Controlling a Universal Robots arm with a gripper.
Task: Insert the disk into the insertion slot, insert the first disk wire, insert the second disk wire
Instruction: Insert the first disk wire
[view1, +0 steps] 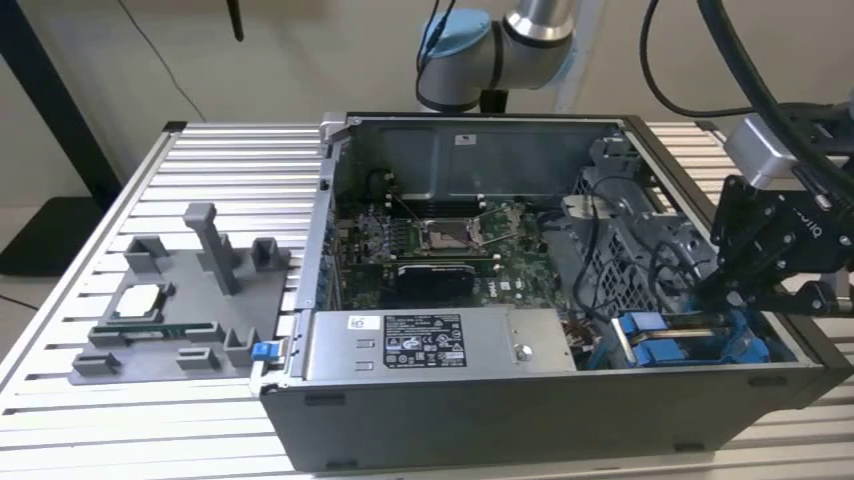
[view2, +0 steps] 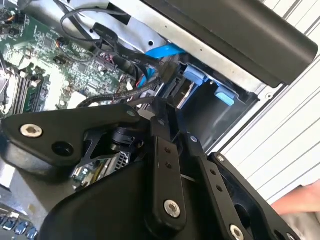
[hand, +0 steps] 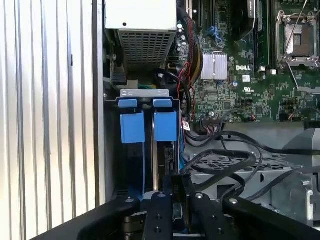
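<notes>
Fixture tray (view1: 174, 310), grey, at the exterior view's left on slatted table (view1: 80, 420), carrying a processor chip (view1: 138, 300). Centre: open computer case (view1: 534, 420), motherboard (view1: 441, 240) exposed, grey power-supply box (view1: 427, 345) along the near wall. Toward the exterior view's right: insertion slot (hand: 145, 93) in the case corner, just beside the power-supply box. Disk (hand: 165, 126) standing in that slot, blue caddy tab outward, second blue tab (hand: 132, 127) just beside it. Black cables (hand: 225, 160) looped near the bay. Farthest right: gripper (view1: 705, 298) reaching down into the case directly over the slot, fingers (hand: 161, 215) drawn close together. Thin dark part between them not identifiable; cannot tell what, if anything, is pinched.
</notes>
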